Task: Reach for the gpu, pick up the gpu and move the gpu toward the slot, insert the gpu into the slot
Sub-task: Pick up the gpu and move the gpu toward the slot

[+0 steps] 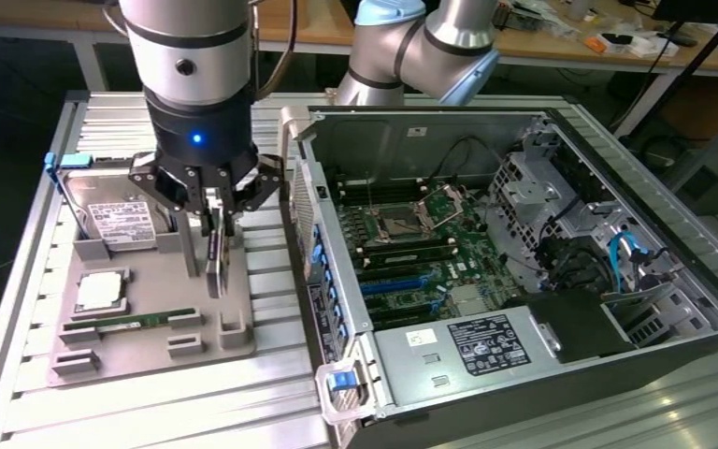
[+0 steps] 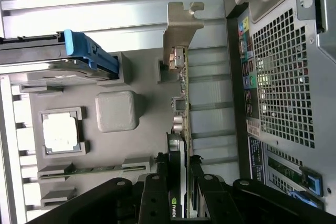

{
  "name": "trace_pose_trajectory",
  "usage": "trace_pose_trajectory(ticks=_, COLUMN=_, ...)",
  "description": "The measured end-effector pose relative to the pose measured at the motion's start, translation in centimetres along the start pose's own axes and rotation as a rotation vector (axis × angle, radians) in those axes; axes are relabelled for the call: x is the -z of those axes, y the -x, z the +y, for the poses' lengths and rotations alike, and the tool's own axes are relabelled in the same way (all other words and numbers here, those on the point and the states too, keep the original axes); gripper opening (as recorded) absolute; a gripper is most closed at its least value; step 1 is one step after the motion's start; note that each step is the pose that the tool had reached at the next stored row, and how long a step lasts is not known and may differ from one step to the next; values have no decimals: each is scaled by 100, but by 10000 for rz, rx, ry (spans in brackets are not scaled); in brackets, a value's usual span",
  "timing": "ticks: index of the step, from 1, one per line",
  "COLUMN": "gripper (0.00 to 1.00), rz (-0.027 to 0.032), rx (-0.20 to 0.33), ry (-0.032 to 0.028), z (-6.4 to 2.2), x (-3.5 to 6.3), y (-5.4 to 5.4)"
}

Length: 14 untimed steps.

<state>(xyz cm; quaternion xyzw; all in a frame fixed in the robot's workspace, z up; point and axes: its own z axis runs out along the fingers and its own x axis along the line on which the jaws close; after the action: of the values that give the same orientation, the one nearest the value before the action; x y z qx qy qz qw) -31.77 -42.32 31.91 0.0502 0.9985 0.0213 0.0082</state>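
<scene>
The gpu [image 1: 216, 262] is a thin black card standing on edge over the grey fixture tray [image 1: 147, 360], at the exterior view's left of the computer case. My gripper [image 1: 217, 217] comes down on its top edge, with fingers pressed on both faces of the card. In the wrist view the gpu [image 2: 181, 108] runs edge-on away from my gripper [image 2: 178, 187], its metal end bracket [image 2: 181, 27] at the far end. The slot [image 1: 394, 279] is a blue strip on the green motherboard inside the open case, well to the exterior view's right of the card.
On the tray lie a silver hard drive [image 1: 116, 223], a processor [image 1: 100, 292] and a green memory stick [image 1: 141, 321]. The open case [image 1: 559, 309] has a raised metal wall [image 1: 315, 271] between tray and motherboard. A second arm [image 1: 428, 51] stands behind the case.
</scene>
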Motion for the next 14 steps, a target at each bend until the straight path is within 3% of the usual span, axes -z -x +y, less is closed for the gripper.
trace_pose_trajectory(ticks=14, gripper=27, rz=-7, rx=0, ry=1, z=20, x=427, y=-12)
